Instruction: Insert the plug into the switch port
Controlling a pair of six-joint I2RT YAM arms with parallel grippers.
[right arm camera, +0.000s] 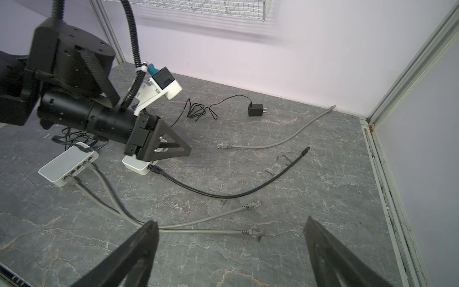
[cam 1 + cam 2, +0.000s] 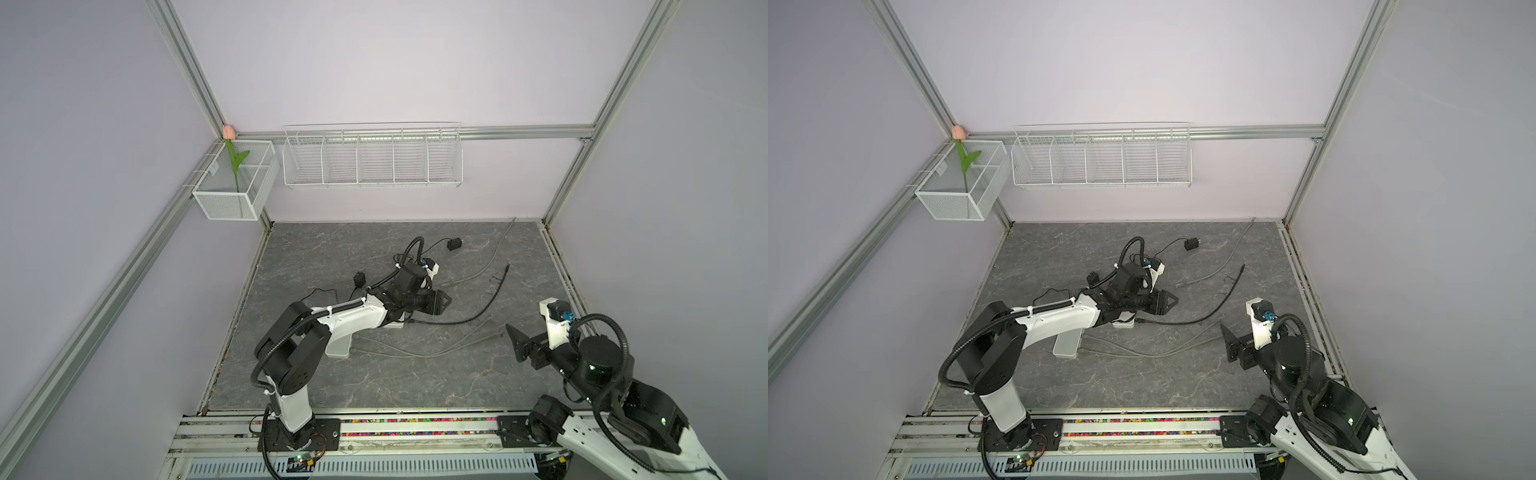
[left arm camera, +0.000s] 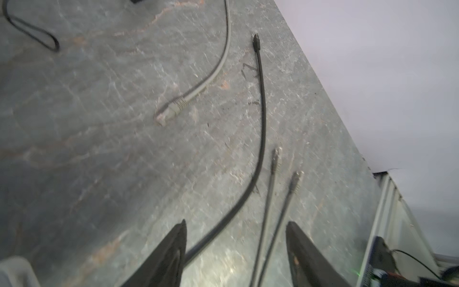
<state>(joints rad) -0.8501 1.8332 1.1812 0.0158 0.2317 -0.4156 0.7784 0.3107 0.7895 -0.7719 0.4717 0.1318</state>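
Grey marbled tabletop (image 2: 374, 386) enclosed by lilac walls. The black cable's plug (image 1: 154, 170) sits against the port side of a small white switch box (image 1: 135, 166), just below the left fingers (image 3: 171, 248), which are spread apart and empty. The right fingers (image 1: 134, 253) hover wide apart near the tabletop's right edge, gripping nothing.

Both top views look steeply down from high at the front over the whole table (image 2: 374, 386). Wrist views sit low and close over it, both showing the black cable (image 3: 264, 119).
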